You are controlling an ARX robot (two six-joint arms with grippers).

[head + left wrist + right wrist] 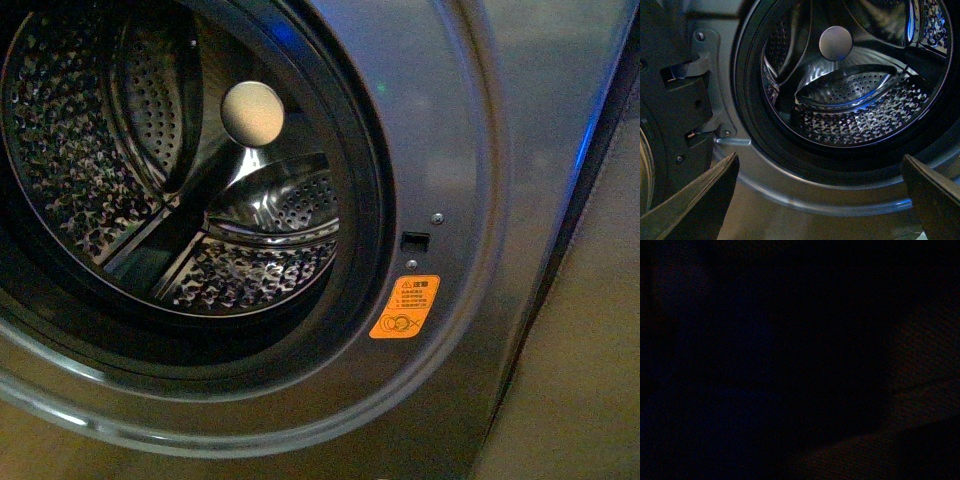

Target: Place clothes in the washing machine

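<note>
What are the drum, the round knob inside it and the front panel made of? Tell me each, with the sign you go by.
Drum: looks like bare polished steel; it shows mirror glints and rows of punched holes.
Knob: probably matte cream plastic; its surface is even and dull, with no glints.
Front panel: grey-silver with a soft satin sheen; it could be painted metal or plastic, and the look leaves it open.

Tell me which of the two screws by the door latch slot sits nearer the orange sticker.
The lower screw, below the latch slot and just above the orange sticker; the other screw sits above the slot.
</note>
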